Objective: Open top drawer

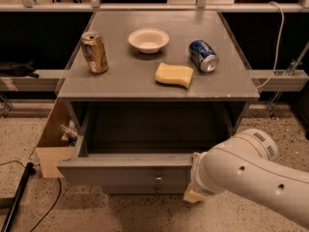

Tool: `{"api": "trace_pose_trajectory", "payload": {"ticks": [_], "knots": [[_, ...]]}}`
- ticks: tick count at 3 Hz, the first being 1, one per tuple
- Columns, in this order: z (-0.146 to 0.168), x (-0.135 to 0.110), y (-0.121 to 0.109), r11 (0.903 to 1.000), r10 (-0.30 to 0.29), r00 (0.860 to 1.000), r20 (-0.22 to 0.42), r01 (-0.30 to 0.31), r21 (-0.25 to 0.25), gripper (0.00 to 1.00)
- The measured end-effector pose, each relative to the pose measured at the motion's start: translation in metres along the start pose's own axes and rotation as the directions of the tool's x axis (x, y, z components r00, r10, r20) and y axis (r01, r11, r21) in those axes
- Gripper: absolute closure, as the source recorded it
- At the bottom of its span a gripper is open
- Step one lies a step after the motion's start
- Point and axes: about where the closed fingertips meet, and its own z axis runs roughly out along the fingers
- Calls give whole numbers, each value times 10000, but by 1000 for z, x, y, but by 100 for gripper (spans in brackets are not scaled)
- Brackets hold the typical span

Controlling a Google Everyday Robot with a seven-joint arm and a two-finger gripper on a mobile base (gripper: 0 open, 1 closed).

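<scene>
Grey table fills the middle of the view, its flat top carrying four things. White robot arm comes in from the 4 o'clock corner of the picture, its thick rounded body lying across the table's lower right. Under the tabletop, the top drawer stands pulled well out toward the camera; its inside is dark and its contents cannot be made out. The drawer's wide front panel sits at 6 o'clock from the tabletop.

A brown cardboard box stands on the speckled floor at 9 o'clock from the drawer, just beside the table's left side.

On the tabletop, a yellow sponge lies at about 4 o'clock from the centre. A white bowl sits at 12 o'clock. A gold can stands upright at 9 o'clock, and a blue can lies on its side at 3 o'clock, near the sponge but apart from it.

The gripper is at the right end of the drawer front, mostly hidden behind the arm's wrist; whether it is released or grasping cannot be told. A small round knob sits at the centre of the drawer front, at 9 o'clock from the gripper.
</scene>
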Motion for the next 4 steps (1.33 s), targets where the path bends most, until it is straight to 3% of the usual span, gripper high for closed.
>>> {"api": "trace_pose_trajectory", "payload": {"ticks": [1, 3, 4], "knots": [[1, 9, 14, 9998, 175, 9998, 41, -174, -121, 57], [-11, 6, 14, 9999, 105, 9999, 124, -105, -55, 100], [-18, 4, 12, 9999, 105, 9999, 124, -105, -55, 100]]}}
